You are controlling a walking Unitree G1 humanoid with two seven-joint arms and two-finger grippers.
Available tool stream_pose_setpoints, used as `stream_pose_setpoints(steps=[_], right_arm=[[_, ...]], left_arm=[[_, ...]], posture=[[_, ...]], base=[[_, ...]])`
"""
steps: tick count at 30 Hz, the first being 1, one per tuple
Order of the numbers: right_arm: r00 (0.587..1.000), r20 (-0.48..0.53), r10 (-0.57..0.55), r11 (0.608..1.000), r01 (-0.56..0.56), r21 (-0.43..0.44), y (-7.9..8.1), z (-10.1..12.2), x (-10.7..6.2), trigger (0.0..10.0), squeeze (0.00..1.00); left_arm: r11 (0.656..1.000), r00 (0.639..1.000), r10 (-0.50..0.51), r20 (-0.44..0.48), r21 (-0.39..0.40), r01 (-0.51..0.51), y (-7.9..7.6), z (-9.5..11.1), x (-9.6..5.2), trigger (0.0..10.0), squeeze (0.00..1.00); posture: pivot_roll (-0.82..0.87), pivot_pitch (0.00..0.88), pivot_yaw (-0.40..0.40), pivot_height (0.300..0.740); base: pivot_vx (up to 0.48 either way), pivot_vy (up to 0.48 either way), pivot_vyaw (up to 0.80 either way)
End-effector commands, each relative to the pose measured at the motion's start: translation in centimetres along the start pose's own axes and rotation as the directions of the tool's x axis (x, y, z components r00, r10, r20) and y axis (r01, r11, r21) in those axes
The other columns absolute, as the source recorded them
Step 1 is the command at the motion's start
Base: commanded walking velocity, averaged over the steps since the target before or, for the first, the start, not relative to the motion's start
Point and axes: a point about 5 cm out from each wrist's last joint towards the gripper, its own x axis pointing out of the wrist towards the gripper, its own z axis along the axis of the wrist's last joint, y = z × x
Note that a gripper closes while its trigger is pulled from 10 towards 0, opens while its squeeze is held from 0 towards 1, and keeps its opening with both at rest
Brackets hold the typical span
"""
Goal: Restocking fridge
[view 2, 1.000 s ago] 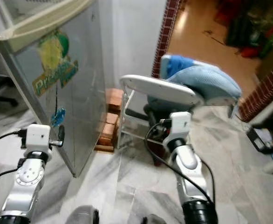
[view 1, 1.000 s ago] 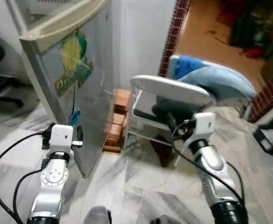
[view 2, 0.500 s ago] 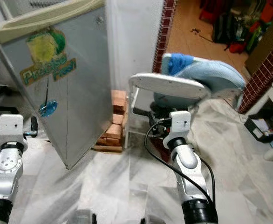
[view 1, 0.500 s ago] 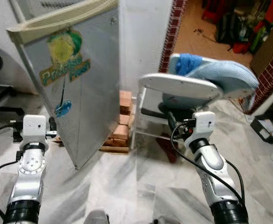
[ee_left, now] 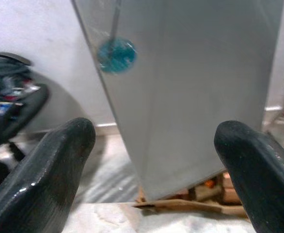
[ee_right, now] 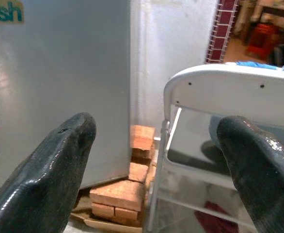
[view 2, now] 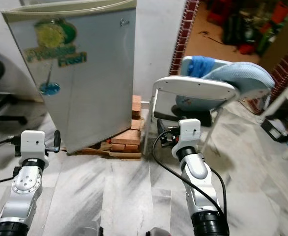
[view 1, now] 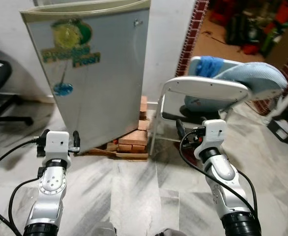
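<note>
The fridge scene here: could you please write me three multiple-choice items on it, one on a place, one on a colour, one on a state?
1. What lies at the foot of the fridge, beside the white chair?
A. stacked bricks
B. a bucket
C. shoes

2. What colour is the cushion behind the chair's back?
A. red
B. light blue
C. black

3. How is the fridge door?
A. wide open
B. removed
C. closed

Answers: 1 A, bricks sit on the floor between the two. 2 B, it looks pale blue. 3 C, the stickered front is flush.
</note>
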Motion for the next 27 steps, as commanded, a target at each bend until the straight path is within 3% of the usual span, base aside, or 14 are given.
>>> stream_pose_setpoints(steps=[1, 2, 5, 17, 24, 27], right_arm=[[1.000, 0.024, 0.003, 1.000, -0.003, -0.008, 0.1, 0.6, 0.3, 10.0, 0.00], [1.000, 0.024, 0.001, 1.000, -0.001, -0.011, 0.1, 0.5, 0.4, 10.0, 0.00], [1.000, 0.026, -0.001, 1.000, 0.002, -0.012, 0.2, 0.6, 0.5, 10.0, 0.00], [0.999, 0.050, -0.008, 0.999, 0.010, -0.038, 0.0, 1.3, 1.3, 10.0, 0.00], [0.998, 0.058, -0.002, 0.999, 0.005, -0.043, 0.0, 1.4, 1.4, 10.0, 0.00], [0.998, 0.056, 0.010, 0.999, -0.007, -0.040, 0.1, 1.3, 1.4, 10.0, 0.00]], left_arm=[[1.000, 0.999, -0.026, 0.026, 0.001, 0.026, -0.7, 0.7, 0.1, 10.0, 0.00], [0.999, 0.998, -0.052, 0.043, -0.005, 0.053, -1.6, 1.1, -0.1, 10.0, 0.00], [0.998, 0.997, -0.064, 0.052, -0.011, 0.064, -2.1, 1.3, -0.2, 10.0, 0.00], [0.994, 0.991, -0.104, 0.083, -0.028, 0.107, -3.0, 2.8, -0.2, 10.0, 0.00], [0.992, 0.991, -0.121, 0.055, -0.039, 0.123, -3.3, 2.0, -0.7, 10.0, 0.00], [0.991, 0.991, -0.123, 0.047, -0.038, 0.125, -3.2, 1.9, -0.8, 10.0, 0.00]], posture=[[0.10, 0.040, -0.061, 0.740], [0.10, 0.040, -0.059, 0.740], [0.10, 0.037, -0.061, 0.740], [0.10, 0.064, -0.054, 0.740], [0.10, 0.070, -0.059, 0.740], [0.10, 0.069, -0.059, 0.740]], base=[[0.000, 0.476, -0.80], [0.000, 0.476, -0.80], [0.000, 0.475, -0.80], [0.000, 0.476, -0.80], [0.000, 0.467, -0.74], [0.000, 0.459, 0.00]])
